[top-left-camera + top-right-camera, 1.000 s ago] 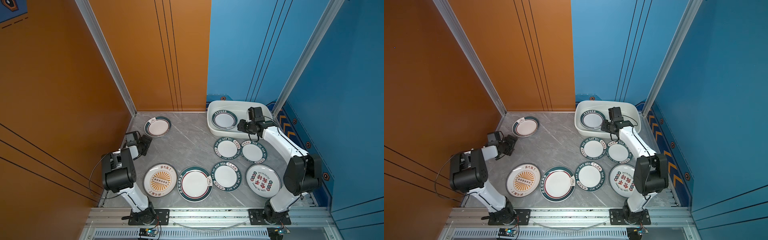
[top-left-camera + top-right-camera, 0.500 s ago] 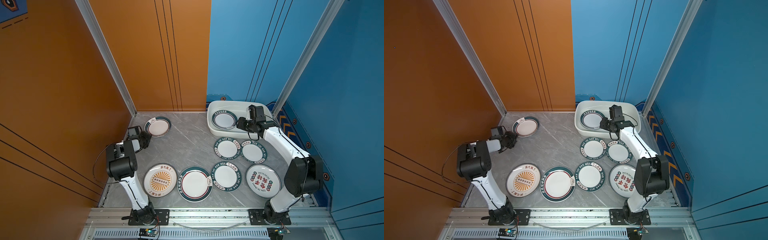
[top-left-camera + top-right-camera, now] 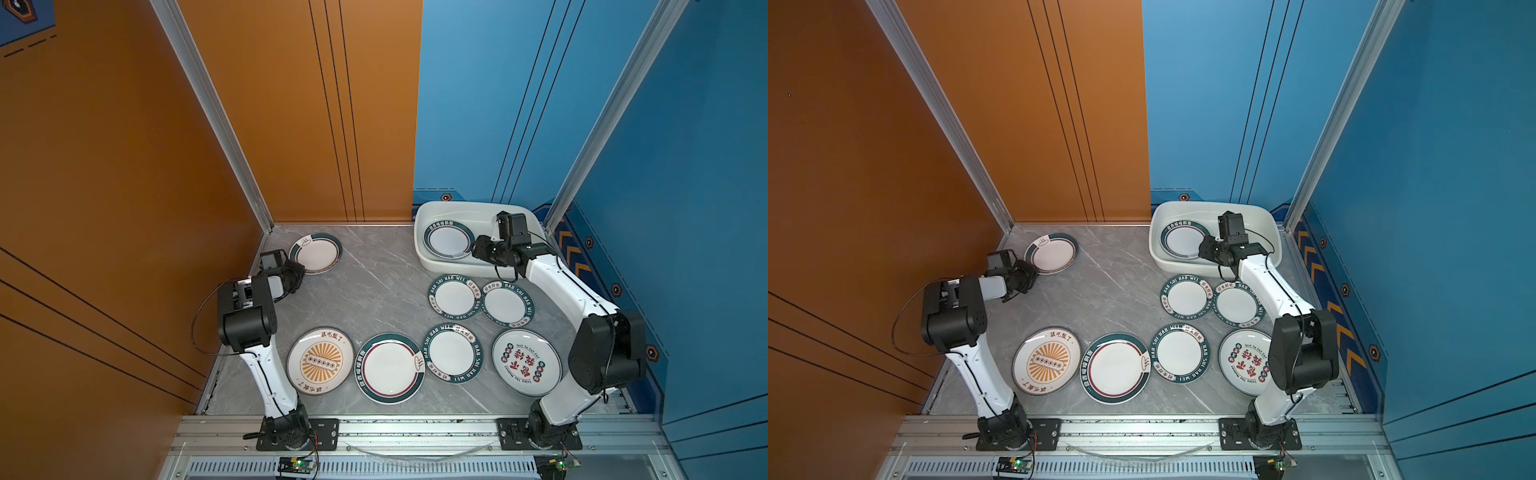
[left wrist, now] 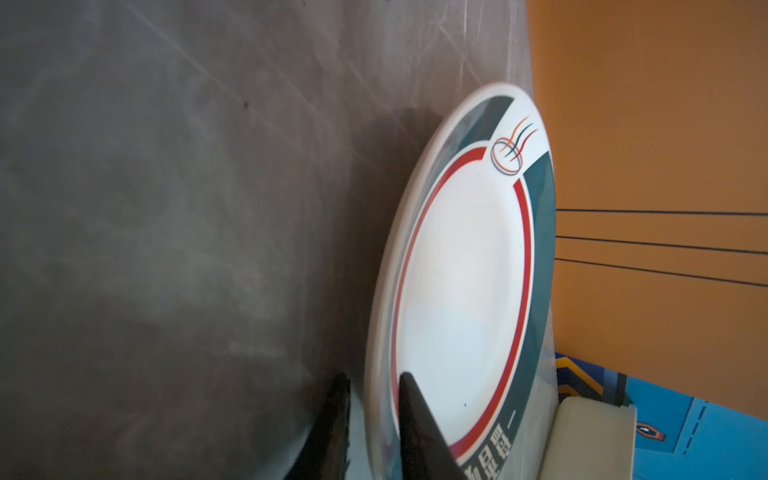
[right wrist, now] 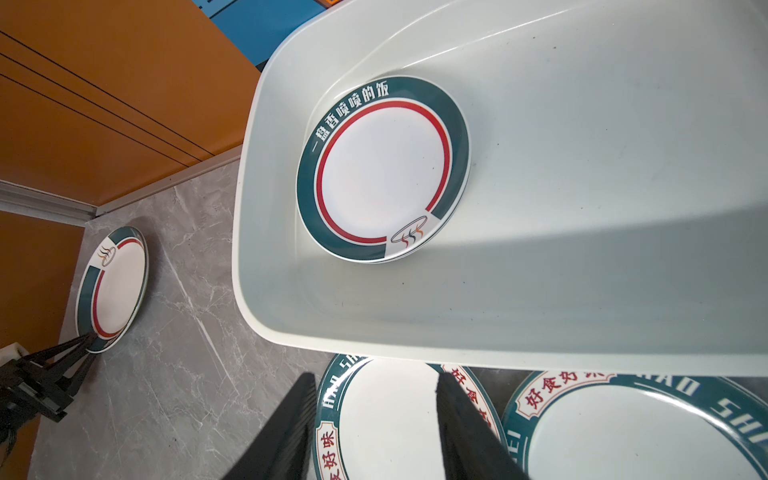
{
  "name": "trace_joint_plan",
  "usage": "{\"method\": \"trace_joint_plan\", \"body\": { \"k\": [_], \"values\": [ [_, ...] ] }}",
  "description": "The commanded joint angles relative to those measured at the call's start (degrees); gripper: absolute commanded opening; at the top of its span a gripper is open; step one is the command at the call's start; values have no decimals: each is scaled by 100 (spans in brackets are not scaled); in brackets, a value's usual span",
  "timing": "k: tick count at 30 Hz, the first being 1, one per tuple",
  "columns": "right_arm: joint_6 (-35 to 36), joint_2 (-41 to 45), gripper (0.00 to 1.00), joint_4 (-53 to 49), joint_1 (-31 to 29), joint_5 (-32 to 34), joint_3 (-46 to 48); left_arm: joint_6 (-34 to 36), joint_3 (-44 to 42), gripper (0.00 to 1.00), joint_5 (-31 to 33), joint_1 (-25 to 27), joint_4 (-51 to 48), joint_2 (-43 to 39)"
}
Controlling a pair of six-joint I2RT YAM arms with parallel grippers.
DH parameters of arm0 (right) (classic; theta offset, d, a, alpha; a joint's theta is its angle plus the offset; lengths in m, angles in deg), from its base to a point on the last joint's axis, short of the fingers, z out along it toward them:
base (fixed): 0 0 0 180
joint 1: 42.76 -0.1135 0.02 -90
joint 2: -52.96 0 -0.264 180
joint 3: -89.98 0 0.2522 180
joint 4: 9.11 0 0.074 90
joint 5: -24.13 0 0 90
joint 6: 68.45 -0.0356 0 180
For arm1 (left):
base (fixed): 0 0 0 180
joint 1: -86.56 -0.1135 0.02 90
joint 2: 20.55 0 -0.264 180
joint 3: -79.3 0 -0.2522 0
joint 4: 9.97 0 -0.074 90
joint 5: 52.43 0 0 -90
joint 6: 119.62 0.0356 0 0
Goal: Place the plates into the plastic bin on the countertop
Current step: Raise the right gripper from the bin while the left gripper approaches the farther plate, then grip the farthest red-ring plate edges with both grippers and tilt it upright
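The left jaws straddle the rim of a green-rimmed plate (image 4: 461,291), set narrow to lift it; a firm bite cannot be told. The right jaws stand apart, empty, beside the plastic bin (image 5: 266,291), a second plate (image 5: 382,170) inside beyond them. Its wall must be cleared; six other plates (image 3: 453,297) wait on the bench (image 3: 374,282).

Both top views high, facing down, sharing countertop (image 3: 374,266); wrist views near, seemingly rolled.

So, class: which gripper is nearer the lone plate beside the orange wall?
Left. The left gripper straddles the rim of that plate; the right gripper hovers across the countertop, beside the plastic bin.
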Motion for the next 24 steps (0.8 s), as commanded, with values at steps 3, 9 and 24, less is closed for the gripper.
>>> {"method": "trace_joint_plan", "body": {
  "k": [3,9,24],
  "values": [
    [-64,-13,49,73,-97,-42,49,-6,-72,15,-12,17,-17,287],
    [-54,-37,50,64,-139,-56,42,-27,-200,4,-76,1,170,220],
    [-249,-48,63,574,-212,-1759,6,-432,-1507,0,-893,140,1051,-1382]
  ]
}}
